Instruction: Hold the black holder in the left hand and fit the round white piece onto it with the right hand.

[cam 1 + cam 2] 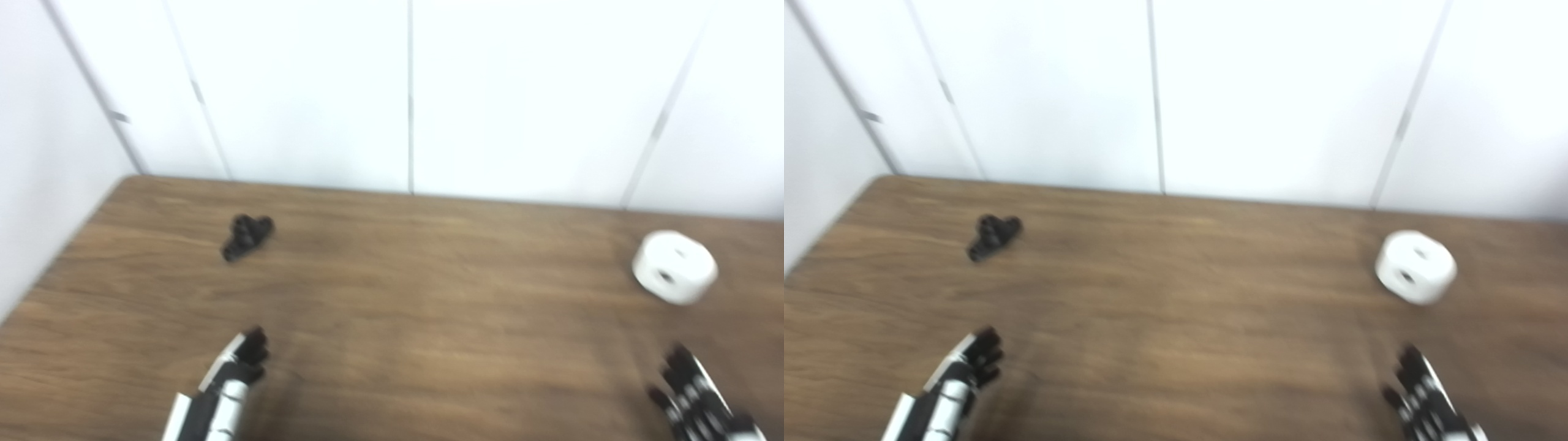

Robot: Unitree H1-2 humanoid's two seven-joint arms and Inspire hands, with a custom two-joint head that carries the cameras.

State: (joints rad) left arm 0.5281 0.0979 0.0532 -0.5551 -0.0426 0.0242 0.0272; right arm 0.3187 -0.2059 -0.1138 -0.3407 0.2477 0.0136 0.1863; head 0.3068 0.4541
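Observation:
A small black holder (247,236) lies on the wooden table (392,306) at the far left, also in the right eye view (993,236). A round white piece (674,267) with a dark hole in its side sits at the far right, also in the right eye view (1415,266). My left hand (229,380) is at the bottom left, well short of the holder, fingers extended and holding nothing. My right hand (698,398) is at the bottom right, below the white piece, fingers apart and empty. The picture is blurred.
White wall panels (404,92) stand right behind the table's far edge and along its left side. Bare wood lies between the two objects.

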